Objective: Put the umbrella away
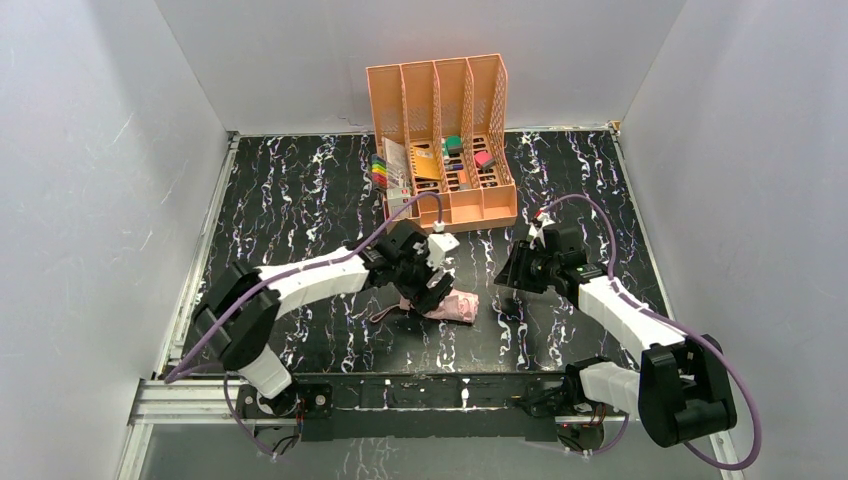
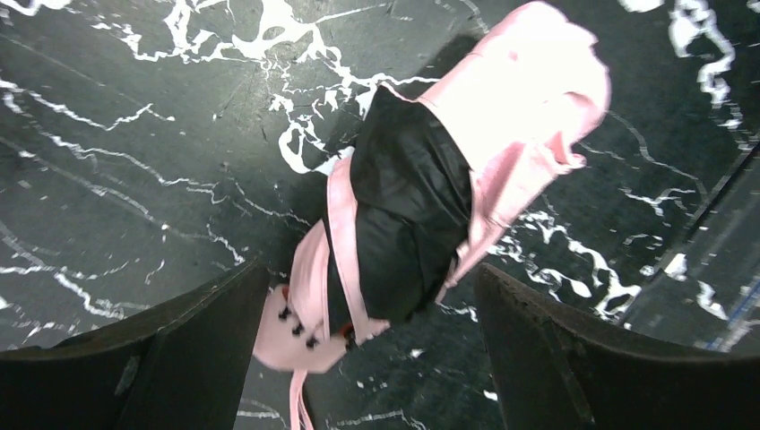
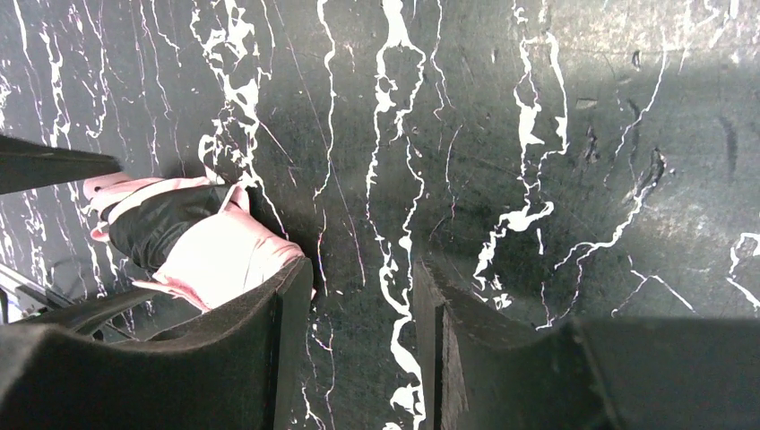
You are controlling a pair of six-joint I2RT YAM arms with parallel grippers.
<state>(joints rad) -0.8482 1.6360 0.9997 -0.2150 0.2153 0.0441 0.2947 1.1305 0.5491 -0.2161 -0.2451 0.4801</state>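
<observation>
The folded umbrella (image 1: 452,306) lies on the black marble table near the front middle, pale pink with black fabric showing. In the left wrist view the umbrella (image 2: 421,206) lies below and between my open fingers, its pink strap (image 2: 291,403) trailing down. My left gripper (image 1: 432,285) hovers right over the umbrella's left end, open and holding nothing. My right gripper (image 1: 512,268) is open and empty, to the right of the umbrella; the umbrella (image 3: 206,246) shows at the left of its wrist view, beside the left finger (image 3: 269,322).
The orange desk organiser (image 1: 440,140) stands at the back middle with small coloured items in its slots. White walls enclose the table on three sides. A metal rail (image 1: 400,385) runs along the near edge.
</observation>
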